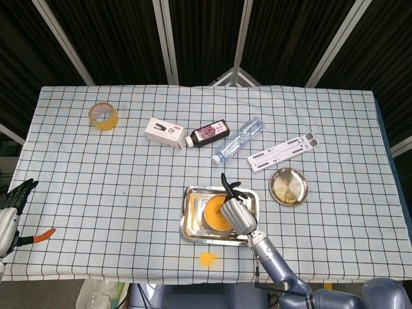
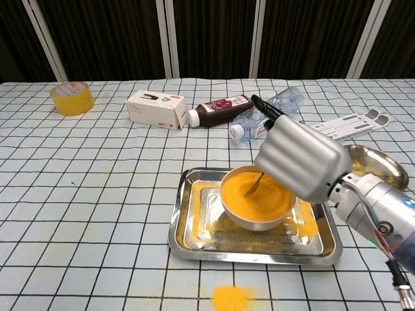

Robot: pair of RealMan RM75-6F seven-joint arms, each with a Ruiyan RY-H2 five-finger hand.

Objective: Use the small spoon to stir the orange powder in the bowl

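A white bowl (image 2: 241, 219) full of orange powder (image 2: 254, 192) stands in a steel tray (image 2: 189, 240) at the table's front. My right hand (image 2: 299, 157) hovers over the bowl's right half and holds a small spoon (image 2: 252, 186), whose tip dips into the powder near the middle. From the head view the right hand (image 1: 235, 210) covers much of the bowl (image 1: 212, 214). Low at the left edge, off the table, my left hand (image 1: 14, 195) shows only partly, with its fingers apart and nothing visible in it.
Spilled powder (image 2: 232, 299) lies on the cloth in front of the tray. Behind it lie a white box (image 2: 156, 109), a dark bottle (image 2: 219, 109) and a clear bottle (image 2: 265, 116). A yellow tape roll (image 2: 71, 97) sits far left, a steel dish (image 2: 377, 164) and a white stand (image 2: 349, 122) to the right.
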